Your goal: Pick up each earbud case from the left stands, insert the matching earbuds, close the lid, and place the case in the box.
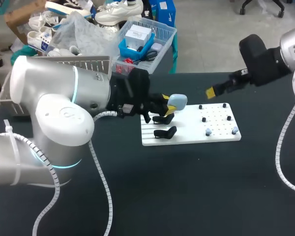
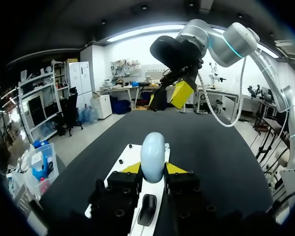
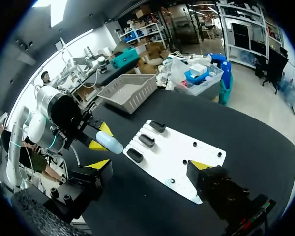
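The left arm (image 1: 59, 113) comes in from the left, its large elbow joint in the foreground and its forearm stretched roughly level over the surface toward the middle. The left gripper (image 2: 152, 168) has its fingers (image 2: 131, 168) pressed against both sides of a pale blue earbud case (image 2: 153, 153). The right arm (image 1: 268, 56) enters from the right corner and slants down toward the middle, where the right gripper (image 3: 150, 165) hangs above the surface with its yellow-tipped fingers spread wide apart.
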`<action>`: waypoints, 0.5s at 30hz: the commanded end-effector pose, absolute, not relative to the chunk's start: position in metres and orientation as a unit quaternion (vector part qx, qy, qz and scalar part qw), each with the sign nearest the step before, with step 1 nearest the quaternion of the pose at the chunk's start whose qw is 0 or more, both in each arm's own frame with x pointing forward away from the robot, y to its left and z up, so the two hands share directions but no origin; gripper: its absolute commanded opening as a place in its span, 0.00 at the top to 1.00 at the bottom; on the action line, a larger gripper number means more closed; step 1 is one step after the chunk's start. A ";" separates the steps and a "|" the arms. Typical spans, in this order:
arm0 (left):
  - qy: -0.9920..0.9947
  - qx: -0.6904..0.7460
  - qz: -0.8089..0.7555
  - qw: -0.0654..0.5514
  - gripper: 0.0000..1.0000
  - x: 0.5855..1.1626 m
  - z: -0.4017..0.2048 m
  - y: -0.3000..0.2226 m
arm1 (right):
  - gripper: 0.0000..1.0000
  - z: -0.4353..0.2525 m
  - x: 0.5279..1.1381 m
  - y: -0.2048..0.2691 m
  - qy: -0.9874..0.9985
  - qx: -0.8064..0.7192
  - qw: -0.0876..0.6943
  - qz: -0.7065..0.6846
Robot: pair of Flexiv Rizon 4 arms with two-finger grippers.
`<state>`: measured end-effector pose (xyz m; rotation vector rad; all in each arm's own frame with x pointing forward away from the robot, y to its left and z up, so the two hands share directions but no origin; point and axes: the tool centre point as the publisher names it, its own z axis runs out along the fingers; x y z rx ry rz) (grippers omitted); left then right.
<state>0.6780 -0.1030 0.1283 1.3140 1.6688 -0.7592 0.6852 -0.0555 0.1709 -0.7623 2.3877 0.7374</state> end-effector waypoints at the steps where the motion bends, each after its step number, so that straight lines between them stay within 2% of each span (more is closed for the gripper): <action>1: 0.669 0.522 -0.303 0.434 1.00 0.682 0.129 -0.112 | 0.00 0.167 0.684 -0.039 0.880 -0.293 0.251 0.277; 15: 0.675 0.506 -0.314 0.435 1.00 0.687 0.134 -0.116 | 0.00 0.158 0.680 -0.017 0.878 -0.298 0.238 0.287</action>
